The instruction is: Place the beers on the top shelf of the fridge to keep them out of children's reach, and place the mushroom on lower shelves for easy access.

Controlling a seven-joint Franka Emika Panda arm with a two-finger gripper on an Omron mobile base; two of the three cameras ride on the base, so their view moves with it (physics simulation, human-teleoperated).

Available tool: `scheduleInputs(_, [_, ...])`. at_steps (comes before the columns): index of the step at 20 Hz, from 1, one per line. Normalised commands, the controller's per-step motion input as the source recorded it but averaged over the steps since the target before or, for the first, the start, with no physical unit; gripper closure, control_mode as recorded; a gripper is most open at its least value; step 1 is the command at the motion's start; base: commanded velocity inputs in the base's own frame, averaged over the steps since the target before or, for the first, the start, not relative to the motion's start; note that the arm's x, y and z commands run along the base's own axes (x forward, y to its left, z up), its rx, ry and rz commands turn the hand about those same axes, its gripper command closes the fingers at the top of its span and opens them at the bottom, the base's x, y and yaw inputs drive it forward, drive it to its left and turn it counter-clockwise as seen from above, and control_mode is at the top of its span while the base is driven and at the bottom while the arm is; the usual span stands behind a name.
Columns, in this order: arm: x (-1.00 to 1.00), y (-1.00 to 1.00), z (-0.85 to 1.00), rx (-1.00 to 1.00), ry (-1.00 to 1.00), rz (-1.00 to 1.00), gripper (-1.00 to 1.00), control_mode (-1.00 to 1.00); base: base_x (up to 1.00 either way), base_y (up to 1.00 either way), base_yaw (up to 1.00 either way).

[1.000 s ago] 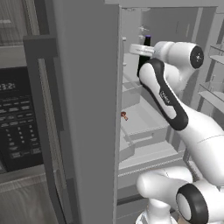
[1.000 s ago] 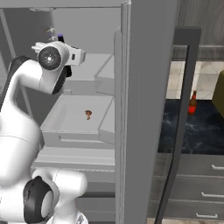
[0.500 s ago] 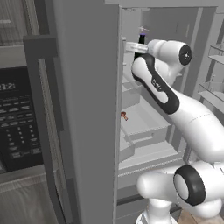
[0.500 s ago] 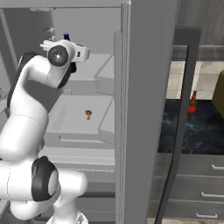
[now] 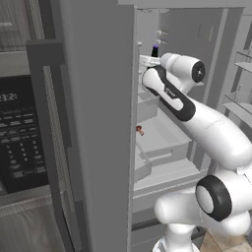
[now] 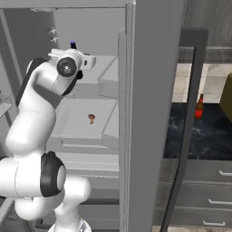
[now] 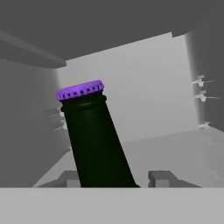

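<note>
My gripper point(image 7: 116, 177) is shut on the dark green beer point(image 7: 98, 140) with a purple cap, which leans slightly between the finger tips. The hand point(image 5: 147, 62) holds this bottle point(image 5: 155, 50) up inside the open fridge point(image 5: 98, 108), just above the top shelf point(image 7: 175, 144). Its purple cap point(image 6: 73, 44) pokes out above the wrist. The second beer point(image 6: 199, 106), brown with a red label, stands on the dark counter to the right of the fridge point(image 6: 154, 90). Resting on a lower shelf point(image 6: 72, 127) is the small mushroom point(image 6: 91, 118) point(image 5: 140, 130).
A black microwave point(image 5: 19, 133) with a keypad sits left of the fridge. Door bins point(image 5: 238, 103) hang at the right in the left base view. Grey drawers point(image 6: 204, 181) run under the dark counter point(image 6: 204, 136). A drawer front point(image 5: 162, 172) lies below the mushroom's shelf.
The arm has carried the green bottle a little deeper into the fridge and slightly lower, towards the top shelf. The grip is unchanged, and the mushroom and the brown bottle have stayed put.
</note>
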Motion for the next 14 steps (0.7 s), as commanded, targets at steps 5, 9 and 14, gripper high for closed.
scheduleInputs(5, [0.41, 0.05, -0.13, 0.00, 0.00, 0.00, 1.00, -1.00, 0.00, 0.00, 0.00])
scheduleInputs(9, [0.45, 0.07, -0.01, 0.00, -0.03, 0.00, 1.00, -1.00, 0.00, 0.00, 0.00])
scheduleInputs(14, [0.43, 0.05, 0.00, 0.00, -0.06, 0.00, 1.00, -1.00, 0.00, 0.00, 0.00])
